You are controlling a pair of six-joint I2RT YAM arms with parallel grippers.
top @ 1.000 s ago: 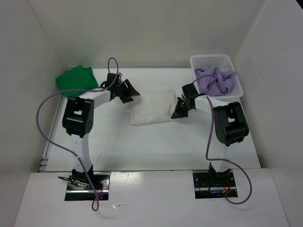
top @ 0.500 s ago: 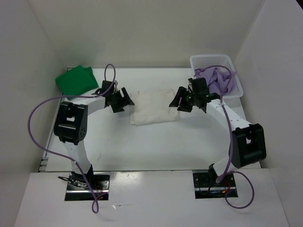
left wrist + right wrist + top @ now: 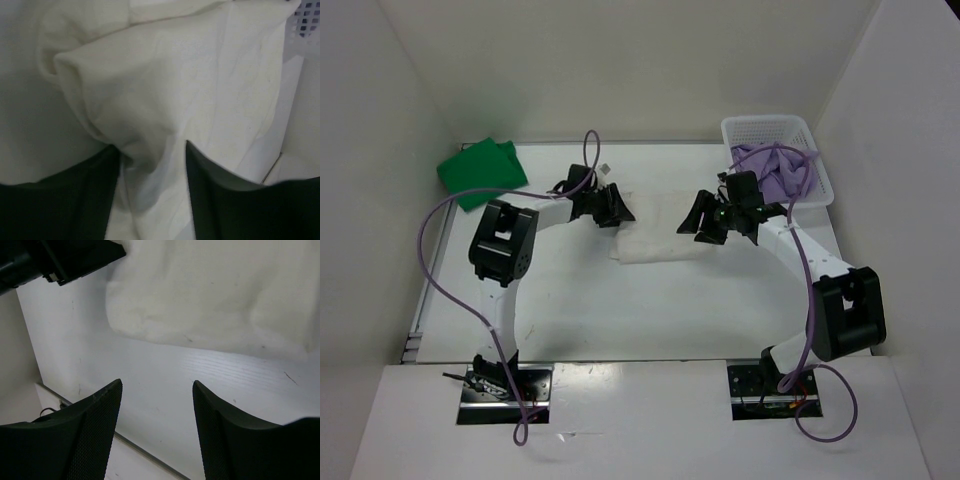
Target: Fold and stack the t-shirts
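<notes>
The cream-white t-shirt (image 3: 658,228) lies folded mid-table. My left gripper (image 3: 617,210) is at its left edge. In the left wrist view a bunched ridge of that cream-white cloth (image 3: 150,100) runs between the two dark fingers, and my left gripper (image 3: 152,146) is closing on it. My right gripper (image 3: 699,222) hovers over the shirt's right end. It stands open (image 3: 157,383) with only bare table between its fingers, the cream-white cloth (image 3: 210,295) just beyond them. The green t-shirt (image 3: 480,172) lies folded at the back left. The lavender t-shirt (image 3: 776,172) is crumpled in the basket.
The white mesh basket (image 3: 767,127) stands at the back right, against the right wall. White walls enclose the table on three sides. Purple cables loop from both arms. The left arm's black gripper (image 3: 60,260) shows in the right wrist view's top left corner.
My left gripper moved right onto the cream-white shirt's left edge and began closing on a fold, and that edge shifted right. My right gripper opened and rose.
</notes>
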